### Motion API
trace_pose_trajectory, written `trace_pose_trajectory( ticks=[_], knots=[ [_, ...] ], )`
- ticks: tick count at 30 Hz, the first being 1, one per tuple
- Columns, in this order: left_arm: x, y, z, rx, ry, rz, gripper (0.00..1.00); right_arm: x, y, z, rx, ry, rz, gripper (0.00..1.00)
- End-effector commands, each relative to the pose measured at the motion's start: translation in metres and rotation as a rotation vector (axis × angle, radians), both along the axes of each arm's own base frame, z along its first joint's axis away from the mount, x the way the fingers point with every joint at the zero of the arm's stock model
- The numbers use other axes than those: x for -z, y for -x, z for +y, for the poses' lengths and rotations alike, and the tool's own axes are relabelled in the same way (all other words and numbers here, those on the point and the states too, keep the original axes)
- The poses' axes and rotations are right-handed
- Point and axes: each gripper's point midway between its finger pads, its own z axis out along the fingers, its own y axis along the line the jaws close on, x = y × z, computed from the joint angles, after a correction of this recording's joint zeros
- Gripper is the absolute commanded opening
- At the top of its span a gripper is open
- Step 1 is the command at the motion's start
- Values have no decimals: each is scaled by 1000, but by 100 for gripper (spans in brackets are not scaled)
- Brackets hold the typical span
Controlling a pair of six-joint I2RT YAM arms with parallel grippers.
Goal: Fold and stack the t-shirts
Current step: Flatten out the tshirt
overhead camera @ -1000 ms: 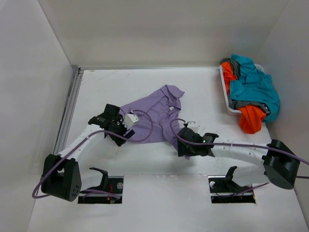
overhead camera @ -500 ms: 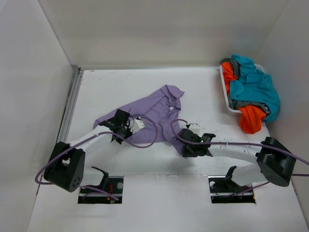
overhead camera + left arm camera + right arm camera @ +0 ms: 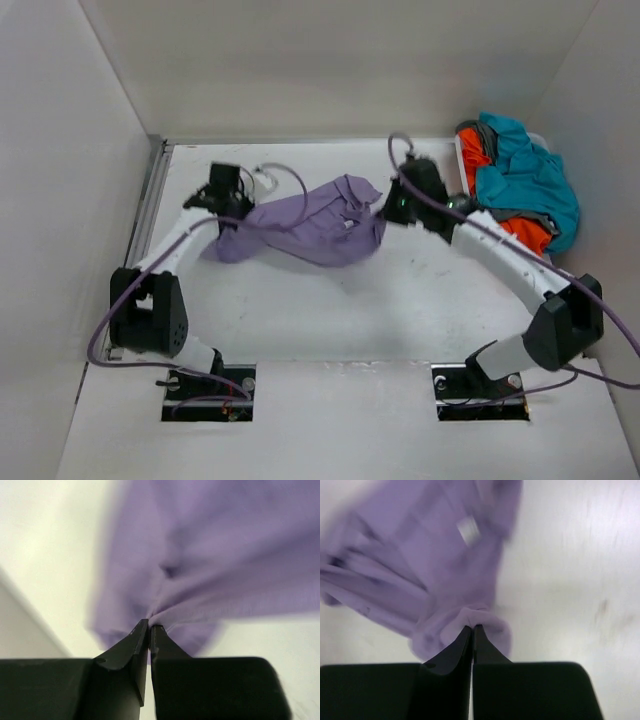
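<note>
**Q:** What has changed in the last second?

**A:** Both claws have been closed and swung up the desk [image 3: 400,310]. A second ago they were spread wide over the crumpled lavender shirt [image 3: 300,230]. Now the left claw [image 3: 149,627] is pinched tight on one bunched end of it, and the right claw [image 3: 472,628] is pinched tight on the other.

**Q:** Where is the shirt held?

**A:** It is stretched between the two claws, left of the basket [image 3: 541,137] and level with it. The right-hand end is still well short of the basket's left rim. Its held ends have been lifted clear of the desk.

**Q:** What does that mean for the task?

**A:** A two-point grip is judged secured, and the shirt is likely being pulled out flat. No fold has been made yet. The teal shirt [image 3: 525,170] and orange shirt [image 3: 528,235] are left heaped in the basket.
</note>
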Motion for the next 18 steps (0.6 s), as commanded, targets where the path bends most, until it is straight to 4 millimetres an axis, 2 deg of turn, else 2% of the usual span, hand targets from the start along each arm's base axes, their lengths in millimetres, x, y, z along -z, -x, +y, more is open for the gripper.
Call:
trace_pose_trajectory(
  ticks=[1, 2, 3, 4, 7, 8, 9, 11, 12, 13, 16, 18],
  knots=[
    [-153, -110, 24, -92, 54, -405, 0, -151, -94, -3, -61, -93, -360, 0],
    [-191, -127, 30, -110, 66, -473, 0, -188, -109, -9, -58, -100, -426, 0],
    [-221, -138, 34, -120, 74, -525, 0, -218, -119, -15, -48, -101, -480, 0],
    [-258, -147, 39, -129, 83, -592, 0, -253, -126, -24, -37, -95, -544, 0],
    [-326, -148, 47, -121, 84, -717, 0, -305, -123, -47, 2, -98, -643, 0],
    [-337, -143, 48, -112, 76, -737, 0, -316, -115, -54, 11, -104, -665, 0],
    [-343, -137, 48, -99, 65, -746, 0, -318, -109, -59, 18, -108, -670, 0],
    [-337, -121, 49, -77, 35, -722, 0, -309, -89, -66, 29, -110, -658, 0],
    [-325, -112, 49, -61, 17, -691, 0, -302, -85, -67, 30, -111, -646, 0],
    [-305, -101, 48, -33, -12, -640, 0, -285, -74, -69, 34, -116, -617, 0],
    [-233, -64, 38, 96, -92, -461, 2, -218, -43, -59, 32, -154, -483, 1],
    [-186, -37, 28, 180, -127, -346, 4, -161, -21, -50, 43, -190, -368, 1]
  ],
)
